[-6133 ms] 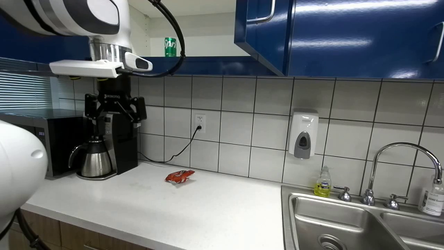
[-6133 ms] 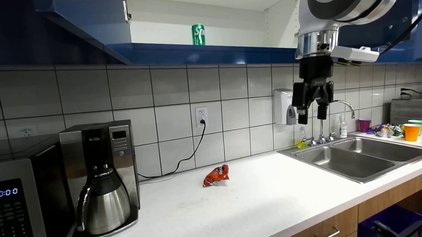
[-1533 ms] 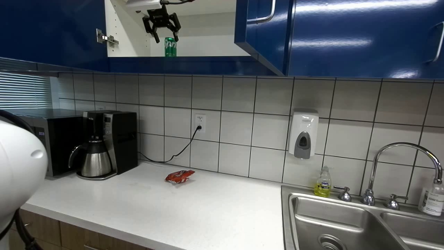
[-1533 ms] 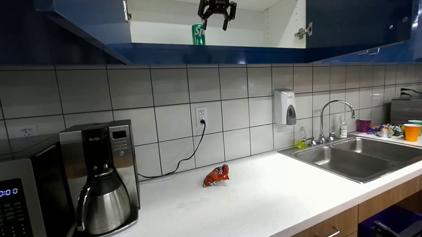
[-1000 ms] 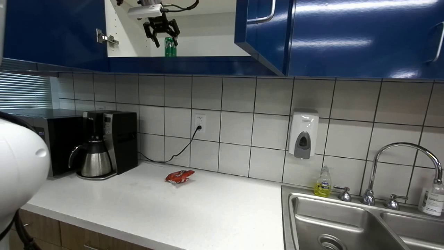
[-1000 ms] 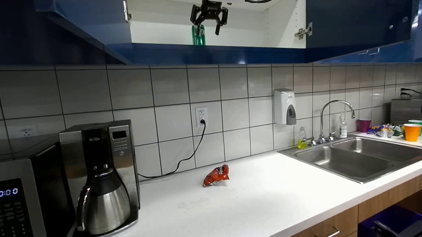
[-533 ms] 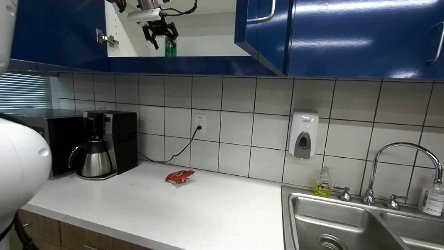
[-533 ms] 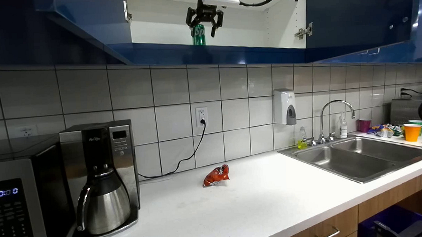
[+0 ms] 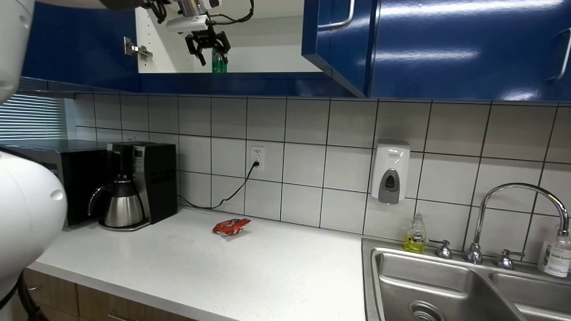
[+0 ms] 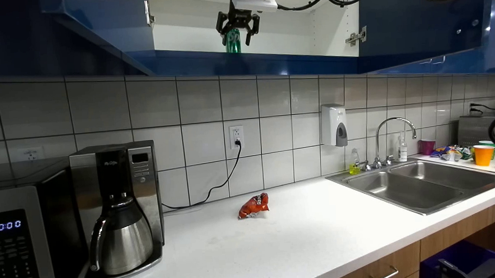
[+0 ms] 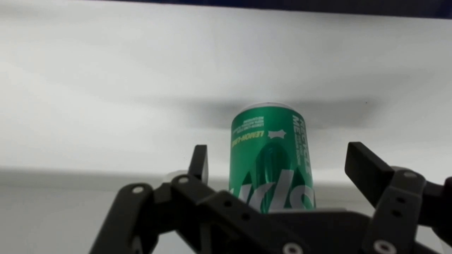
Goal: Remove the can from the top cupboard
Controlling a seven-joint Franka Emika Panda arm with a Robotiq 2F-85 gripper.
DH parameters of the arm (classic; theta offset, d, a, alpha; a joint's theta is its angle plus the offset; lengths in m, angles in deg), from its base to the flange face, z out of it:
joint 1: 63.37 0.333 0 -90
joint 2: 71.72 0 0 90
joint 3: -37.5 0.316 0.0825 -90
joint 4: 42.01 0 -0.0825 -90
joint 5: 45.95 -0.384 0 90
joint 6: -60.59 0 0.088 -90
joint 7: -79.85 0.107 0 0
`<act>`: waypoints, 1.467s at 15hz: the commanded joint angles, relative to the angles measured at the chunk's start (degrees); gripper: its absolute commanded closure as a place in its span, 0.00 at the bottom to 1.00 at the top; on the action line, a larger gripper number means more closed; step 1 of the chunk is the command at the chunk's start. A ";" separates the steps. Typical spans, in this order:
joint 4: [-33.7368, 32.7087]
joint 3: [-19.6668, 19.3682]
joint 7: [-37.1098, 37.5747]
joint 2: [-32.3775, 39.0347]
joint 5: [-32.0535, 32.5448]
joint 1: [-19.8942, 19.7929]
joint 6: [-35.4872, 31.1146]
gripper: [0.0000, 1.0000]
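Observation:
A green Sprite can [image 9: 219, 67] stands upright on the floor of the open white cupboard [image 9: 267, 55]. It also shows in an exterior view [image 10: 234, 41]. My gripper [image 9: 214, 62] is inside the cupboard opening, pointing down over the can, and shows in another exterior view [image 10: 236, 43]. In the wrist view the gripper [image 11: 277, 151] is open. The can [image 11: 268, 151] appears between its two fingers, with a gap on each side, nearer the left one. The can's upper end is hidden behind the gripper. I cannot tell how far the fingers reach around it in depth.
Cupboard doors [image 9: 339, 40] stand open at both sides, and a blue front edge [image 9: 245, 84] runs under the opening. Below, the counter [image 9: 267, 272] holds a red snack bag [image 9: 231, 226], a coffee maker [image 9: 156, 183] and a microwave [image 9: 84, 178]. The sink [image 9: 428, 276] is at the right.
From in front of the tiles below the cupboard, my gripper has moved up into it, then down around the can. In the last half second it shifts only slightly. The can has not moved.

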 commanded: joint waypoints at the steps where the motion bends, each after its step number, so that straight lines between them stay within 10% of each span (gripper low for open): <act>1: -3.14 -0.46 1.99 2.06 2.13 0.93 -0.16 0.00; 13: -6.54 -0.71 2.42 4.91 3.14 0.79 -2.20 0.00; 14: -6.73 -0.72 2.36 5.11 3.12 0.80 -2.37 0.25; 19: -6.91 -0.77 2.29 6.18 3.43 1.02 -3.76 0.58; 22: -6.71 -0.66 2.12 6.36 2.99 0.98 -4.16 0.62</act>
